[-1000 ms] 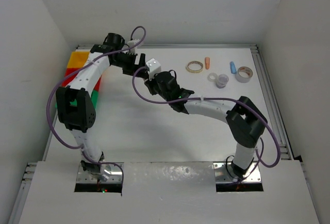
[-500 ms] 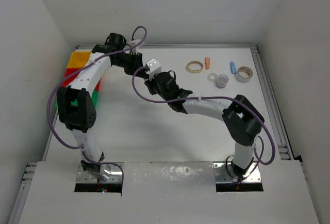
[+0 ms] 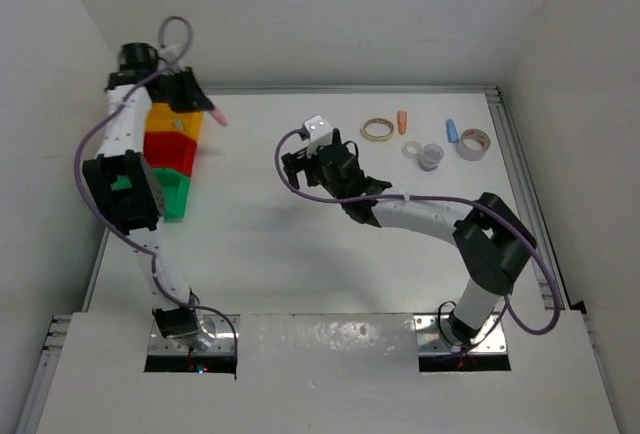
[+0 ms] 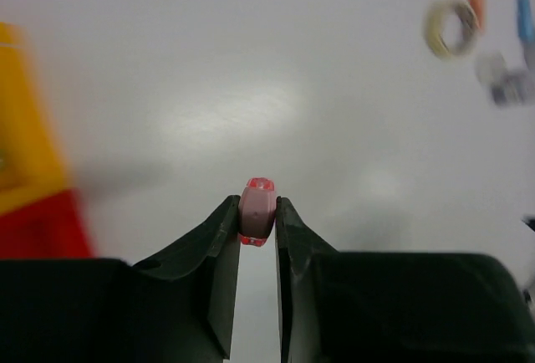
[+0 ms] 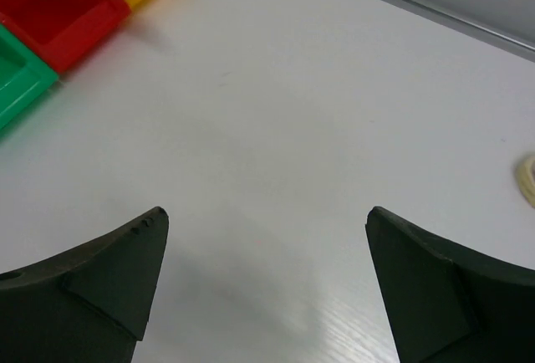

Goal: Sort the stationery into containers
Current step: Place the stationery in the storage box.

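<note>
Pink capsule (image 4: 257, 210) is sitting pinched in the left gripper (image 3: 206, 108) — at three o'clock from the yellow bin (image 3: 172, 122) — while the right gripper (image 5: 263, 237) is gaping wide.

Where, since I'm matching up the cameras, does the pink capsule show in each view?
Top external: upper left, the pink capsule in the left end effector, beside the yellow bin.
Left wrist: centre, pinched between the fingers.
Right wrist: not in it.
Shared landmark: the yellow bin, in all three views.
</note>
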Controlling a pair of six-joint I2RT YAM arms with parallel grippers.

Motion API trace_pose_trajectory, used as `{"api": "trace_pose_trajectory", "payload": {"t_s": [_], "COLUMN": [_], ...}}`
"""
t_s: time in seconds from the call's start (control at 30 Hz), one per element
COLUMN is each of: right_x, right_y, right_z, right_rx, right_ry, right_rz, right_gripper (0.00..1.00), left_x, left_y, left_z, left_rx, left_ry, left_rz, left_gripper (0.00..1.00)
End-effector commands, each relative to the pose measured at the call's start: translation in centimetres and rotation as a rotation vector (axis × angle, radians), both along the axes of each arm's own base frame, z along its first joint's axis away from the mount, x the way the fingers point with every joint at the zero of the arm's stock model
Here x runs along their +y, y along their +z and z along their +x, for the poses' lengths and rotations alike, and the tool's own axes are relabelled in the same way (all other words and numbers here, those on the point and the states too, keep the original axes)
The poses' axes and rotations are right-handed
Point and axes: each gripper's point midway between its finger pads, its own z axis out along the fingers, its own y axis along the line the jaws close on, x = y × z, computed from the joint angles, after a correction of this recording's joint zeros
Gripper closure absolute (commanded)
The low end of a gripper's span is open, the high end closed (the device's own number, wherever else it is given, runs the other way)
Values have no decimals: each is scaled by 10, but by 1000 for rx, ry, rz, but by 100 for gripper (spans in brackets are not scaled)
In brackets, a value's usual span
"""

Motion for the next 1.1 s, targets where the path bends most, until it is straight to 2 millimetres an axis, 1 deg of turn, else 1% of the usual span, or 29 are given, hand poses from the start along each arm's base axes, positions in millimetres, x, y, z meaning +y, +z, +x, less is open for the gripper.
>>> {"api": "trace_pose_trajectory", "payload": {"t_s": [0.0,0.03,0.07,0.1,0.13,0.2,0.23,0.3,0.33,0.4,0.43,0.47,0.57,0.6,0.63,0.67,0.7,0.77,0.8,0.83,0.87,0.9,0.93,0.97,1.0,1.03,1.07], "right_x": [-32,-38,-48,-53,-59,-67,-68,-72,-72,-75,-78,-80,-88,-92,-97,-99,-102,-114,-117,-125,-130,-136,-147,-155,-165,-186,-199], "right_y": [27,23,13,7,2,-3,-5,-7,-8,-11,-13,-13,-13,-15,-9,-5,-2,6,5,18,18,17,28,33,45,42,44], "right_z": [1,1,2,3,4,8,8,11,11,13,13,14,18,19,25,27,29,38,37,48,48,47,57,63,68,79,85], "right_rx": [-30,-21,7,23,44,59,69,76,81,87,94,98,114,130,133,138,147,169,191,174,195,222,221,231,247,273,288], "right_ry": [-98,-113,-138,-156,-175,-198,-201,-208,-202,-210,-216,-219,-244,-256,-273,-276,-280,-305,-301,-320,-321,-329,-357,-378,-407,-459,-488], "right_rz": [73,65,45,35,20,6,-2,-10,-15,-22,-31,-33,-45,-54,-43,-37,-36,-39,-50,-27,-34,-49,-38,-33,-32,-40,-44], "right_gripper": [1,1,1,1,1,1,1,1,1,1,1,1,1,1,1,1,1,1,1,1,1,1,1,1,1,1,2], "left_x": [119,134,156,166,176,189,194,200,204,204,205,205,210,212,210,212,213,213,212,211,212,212,214,214,214,217,216], "left_y": [17,34,23,22,27,17,20,11,14,5,4,-4,-21,-31,-34,-42,-45,-53,-56,-58,-60,-61,-60,-58,-55,-44,-37], "left_z": [44,55,65,70,77,83,88,91,96,100,103,105,106,106,106,104,104,103,102,102,101,101,100,100,100,100,100], "left_rx": [-119,-165,-168,-179,-217,-224,-254,-257,-290,-285,-300,-288,-257,-237,-235,-221,-217,-197,-186,-182,-176,-173,-171,-176,-181,-200,-217], "left_ry": [265,308,353,378,395,418,423,442,449,457,454,455,479,481,471,474,478,482,481,478,477,477,487,487,488,495,491], "left_rz": [41,40,58,70,88,98,105,98,104,89,85,81,84,80,69,66,69,69,68,68,70,72,79,83,90,102,110], "left_gripper": [100,100,100,100,100,100,100,100,100,100,100,100,100,96,82,78,77,73,69,57,50,44,34,30,24,22,22]}}
